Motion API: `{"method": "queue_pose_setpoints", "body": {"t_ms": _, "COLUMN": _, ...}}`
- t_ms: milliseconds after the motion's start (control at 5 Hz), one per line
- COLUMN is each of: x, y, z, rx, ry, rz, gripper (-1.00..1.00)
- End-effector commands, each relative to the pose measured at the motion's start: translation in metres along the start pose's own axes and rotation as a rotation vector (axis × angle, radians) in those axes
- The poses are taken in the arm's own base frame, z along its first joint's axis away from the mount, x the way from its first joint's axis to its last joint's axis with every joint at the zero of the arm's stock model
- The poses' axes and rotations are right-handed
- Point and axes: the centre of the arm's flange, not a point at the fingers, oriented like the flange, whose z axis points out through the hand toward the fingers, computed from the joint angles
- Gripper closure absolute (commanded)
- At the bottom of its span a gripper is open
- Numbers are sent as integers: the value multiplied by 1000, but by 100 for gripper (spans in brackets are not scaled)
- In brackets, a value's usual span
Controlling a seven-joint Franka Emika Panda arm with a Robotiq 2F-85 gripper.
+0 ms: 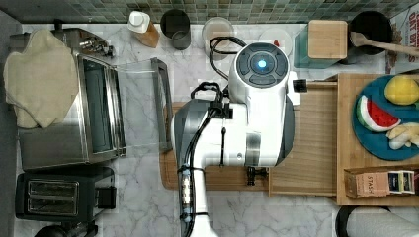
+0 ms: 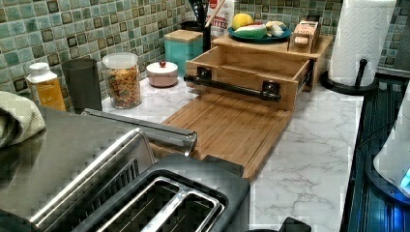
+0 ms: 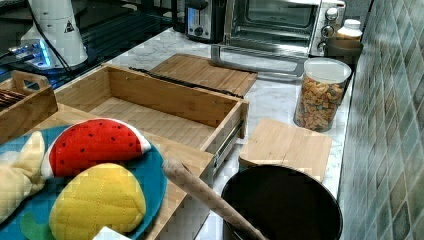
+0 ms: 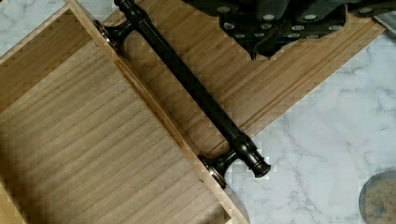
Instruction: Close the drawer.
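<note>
The drawer (image 1: 316, 138) is a light-bamboo tray standing pulled out of the wooden stand (image 1: 348, 143), its plain floor (image 3: 150, 120) bare. A dark metal bar handle (image 4: 196, 93) runs across its front panel (image 2: 241, 79). The front overhangs a flat bamboo cutting board (image 2: 227, 125) on the marble counter. My white arm (image 1: 247, 113) hangs over the drawer's front half and hides the handle in the top view, except one end (image 1: 254, 173). In the wrist view my gripper (image 4: 261, 46) is a dark shape above the cutting board, just beyond the handle and apart from it.
A toaster oven with its glass door (image 1: 143, 106) folded down sits at the top view's left, a black toaster (image 1: 54, 197) beside it. Jars and canisters (image 2: 123, 79) line the tiled wall. The stand carries a blue plate (image 1: 368, 143) of plush fruit. A paper towel roll (image 2: 362, 38) stands nearby.
</note>
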Motion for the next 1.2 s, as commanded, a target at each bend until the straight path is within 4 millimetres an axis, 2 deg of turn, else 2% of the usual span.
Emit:
{"method": "queue_pose_setpoints", "body": {"t_ms": 200, "x": -1, "y": 1, "z": 5, "rx": -7, "ry": -7, "rz": 0, "gripper": 100}}
{"method": "queue_pose_setpoints", "body": {"t_ms": 400, "x": -10, "y": -3, "z": 4, "rx": -41, "ry": -24, "rz": -69, "gripper": 100}}
{"method": "queue_pose_setpoints", "body": {"t_ms": 600, "x": -24, "y": -12, "z": 14, "rx": -66, "ry": -65, "rz": -180, "gripper": 100}}
{"method": "queue_pose_setpoints", "body": {"t_ms": 800, "x": -49, "y": -15, "z": 30, "rx": -30, "ry": -49, "rz": -285, "gripper": 100}}
{"method": "queue_pose_setpoints", "body": {"t_ms": 1200, "x": -80, "y": -4, "z": 68, "rx": -28, "ry": 29, "rz": -462, "gripper": 100}}
